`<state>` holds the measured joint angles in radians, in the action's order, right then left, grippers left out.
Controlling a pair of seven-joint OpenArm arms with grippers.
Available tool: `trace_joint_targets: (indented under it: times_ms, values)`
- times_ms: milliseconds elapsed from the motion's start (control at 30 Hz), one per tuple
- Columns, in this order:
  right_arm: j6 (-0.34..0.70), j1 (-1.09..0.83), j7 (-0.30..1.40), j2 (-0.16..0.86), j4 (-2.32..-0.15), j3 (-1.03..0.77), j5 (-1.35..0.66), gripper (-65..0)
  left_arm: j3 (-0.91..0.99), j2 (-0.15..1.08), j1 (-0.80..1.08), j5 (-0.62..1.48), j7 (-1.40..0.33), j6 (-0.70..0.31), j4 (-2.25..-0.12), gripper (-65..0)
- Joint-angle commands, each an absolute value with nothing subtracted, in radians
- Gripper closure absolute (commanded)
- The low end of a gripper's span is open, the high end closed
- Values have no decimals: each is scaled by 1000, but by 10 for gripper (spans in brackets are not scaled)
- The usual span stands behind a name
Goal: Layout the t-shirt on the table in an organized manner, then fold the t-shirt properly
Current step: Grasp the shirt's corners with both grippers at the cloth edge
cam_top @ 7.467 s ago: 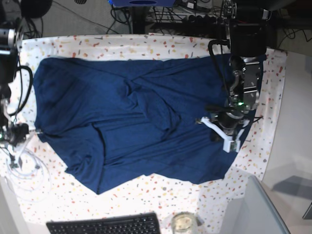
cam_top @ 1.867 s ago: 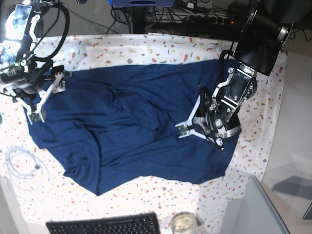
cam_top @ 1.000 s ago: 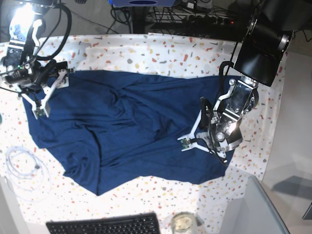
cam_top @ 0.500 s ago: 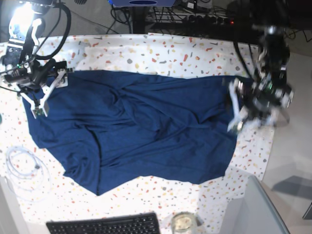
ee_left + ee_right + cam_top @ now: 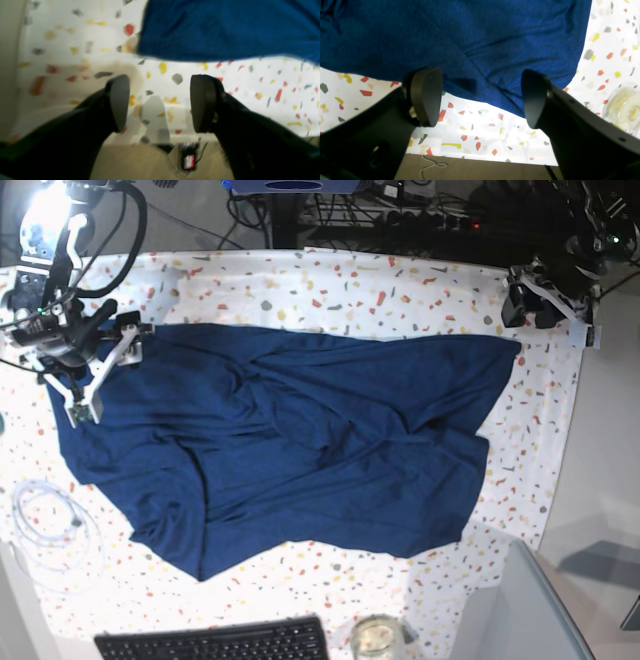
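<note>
Base view, looking straight down: the navy t-shirt [image 5: 280, 445] lies spread and rumpled across the middle of the desk [image 5: 330, 280], creased through its centre, its lower hem running toward the near edge and 1 corner reaching close to the far right corner. The left gripper [image 5: 560, 308] hangs over that far right corner, clear of the cloth; its jaws are too small here to judge. The right gripper [image 5: 92, 375] sits over the shirt's corner by the left edge of the desk.

The left wrist view supplies what the overhead shot cannot: the left gripper [image 5: 160, 102] stands wide with nothing between its 2 dark pads, speckled desk cloth beneath it and the shirt's edge [image 5: 225, 30] lying beyond, apart from the pads. Past the desk edge a small device with a red label [image 5: 188, 161] shows on the floor, blurred.

The right wrist view shows the right gripper [image 5: 482, 96] also wide and empty, its pads straddling the shirt's rounded corner [image 5: 470, 45] from above; contact with the fabric cannot be made out. A clear glass jar [image 5: 622, 107] appears at that frame's right edge.

Only the overhead shot takes in the surroundings: a coiled white cable [image 5: 50, 535] near the left edge, a black keyboard [image 5: 215, 642] and another jar [image 5: 376, 638] at the near edge, and a grey panel [image 5: 520, 610] cutting across the near right corner.
</note>
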<state>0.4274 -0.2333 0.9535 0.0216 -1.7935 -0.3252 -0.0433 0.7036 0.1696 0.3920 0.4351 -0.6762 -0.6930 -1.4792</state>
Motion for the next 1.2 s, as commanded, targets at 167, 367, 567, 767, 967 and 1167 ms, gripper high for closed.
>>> trace_joint_targets:
  times_ms: [167,367,567,767,967,1167]
  values:
    - [424,-229,937,28,-1825,-329,-50,-461,711,186,348,444,-558,-698,-1394,-365]
    - [424,-231,937,28,-1825,-335,-50,-461,730,193,278,446,-556,-698,-1297,-365]
    - [424,-231,937,28,-1825,-337,-50,-461,754,191,248,486,-556,-698,-1262,-375]
    - [424,-231,937,30,-1821,-337,-50,-461,745,229,297,705,-558,-698,-1262,-360]
    - [424,-229,937,30,-1819,-332,-50,-461,746,243,295,765,-558,-698,-1256,0]
    - [424,-229,937,30,-1819,-331,-50,-461,750,237,289,765,-555,-698,-1256,0]
